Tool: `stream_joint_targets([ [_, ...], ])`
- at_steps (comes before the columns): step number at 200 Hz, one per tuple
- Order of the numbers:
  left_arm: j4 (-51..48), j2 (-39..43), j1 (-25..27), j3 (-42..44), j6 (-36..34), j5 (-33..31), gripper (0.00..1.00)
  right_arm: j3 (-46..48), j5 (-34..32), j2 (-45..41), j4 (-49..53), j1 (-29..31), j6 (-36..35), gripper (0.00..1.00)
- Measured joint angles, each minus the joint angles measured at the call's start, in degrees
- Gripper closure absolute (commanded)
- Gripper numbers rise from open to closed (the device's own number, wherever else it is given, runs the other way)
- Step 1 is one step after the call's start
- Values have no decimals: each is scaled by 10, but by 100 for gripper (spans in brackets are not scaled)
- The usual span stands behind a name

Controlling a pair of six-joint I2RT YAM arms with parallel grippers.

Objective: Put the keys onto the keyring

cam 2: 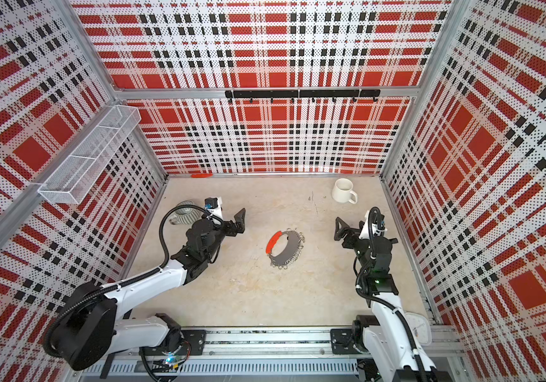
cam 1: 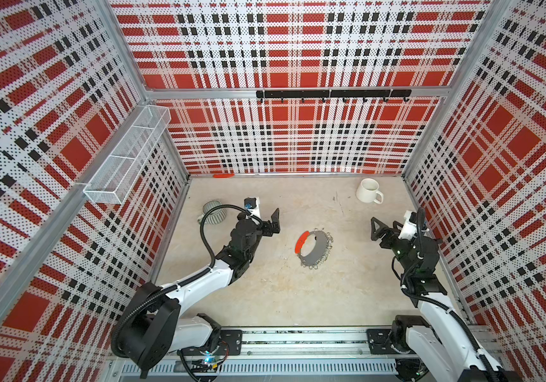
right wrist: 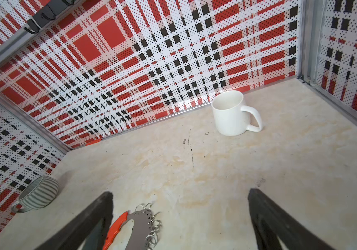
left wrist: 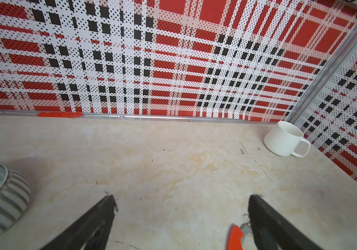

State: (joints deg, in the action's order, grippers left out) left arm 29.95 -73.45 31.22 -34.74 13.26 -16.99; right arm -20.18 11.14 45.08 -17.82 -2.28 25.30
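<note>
The keyring [cam 1: 318,256], a grey hoop with a red segment and a fringe of small silver loops, lies flat on the table's middle in both top views [cam 2: 289,255]. My left gripper [cam 1: 276,223] hovers to its left, open and empty. To the hoop's right, my right gripper [cam 1: 374,228] is also open and empty. In the left wrist view the hoop's red end [left wrist: 234,238], a bit of its grey part and a silver loop peek out just inside one finger, with otherwise bare table between the jaws [left wrist: 181,198]. The right wrist view shows the keyring [right wrist: 138,227] just inside one finger of the open gripper [right wrist: 180,192]. The keys are out of view.
A white mug [cam 1: 368,191] stands upright at the back right. A grey ribbed mug [cam 1: 213,211] sits at the left, behind my left arm. A white wire basket [cam 1: 126,155] hangs on the left wall, and a black hook rail [cam 1: 331,94] on the back wall.
</note>
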Motion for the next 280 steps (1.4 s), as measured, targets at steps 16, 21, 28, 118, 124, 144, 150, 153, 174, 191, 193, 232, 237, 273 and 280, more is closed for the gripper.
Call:
stream_joint_targets([
  [16, 0, 0, 0, 0, 16, -14, 2, 0, 2, -3, 0, -3, 3, 0],
  [21, 0, 0, 0, 0, 20, -19, 2, 0, 2, -4, 0, -3, 1, 0],
  [28, 0, 0, 0, 0, 28, -27, 2, 0, 3, -5, 0, -4, 2, 0],
  [118, -5, 95, -58, 60, 203, -158, 2, 8, 9, -17, -3, -13, 19, 0],
  [124, -7, 99, -70, 66, 226, -155, 2, 9, 4, -17, -5, -13, 18, 0],
  [144, -17, 102, -105, 75, 279, -138, 2, 11, 1, -17, -7, -13, 20, 0],
  [150, -21, 102, -114, 76, 290, -131, 2, 11, 0, -17, -7, -13, 20, 0],
  [153, -23, 102, -117, 77, 296, -128, 2, 12, 5, -17, -7, -13, 20, 0],
  [174, -26, 101, -126, 77, 319, -111, 2, 13, 0, -17, -9, -13, 21, 0],
  [191, -26, 101, -127, 77, 329, -102, 2, 13, 0, -17, -10, -14, 20, 0],
  [193, -26, 101, -127, 77, 329, -102, 2, 14, 9, -17, -10, -14, 21, 0],
  [232, -29, 101, -129, 77, 303, -107, 2, 14, -1, -12, -16, -16, 18, 0],
  [237, -31, 101, -130, 76, 293, -110, 2, 14, 8, -10, -17, -16, 17, 0],
  [273, -41, 89, -141, 68, 194, -136, 2, 14, -1, 3, -21, -17, 14, 0],
  [280, -43, 84, -143, 66, 172, -142, 2, 14, 0, 3, -21, -17, 14, 0],
])
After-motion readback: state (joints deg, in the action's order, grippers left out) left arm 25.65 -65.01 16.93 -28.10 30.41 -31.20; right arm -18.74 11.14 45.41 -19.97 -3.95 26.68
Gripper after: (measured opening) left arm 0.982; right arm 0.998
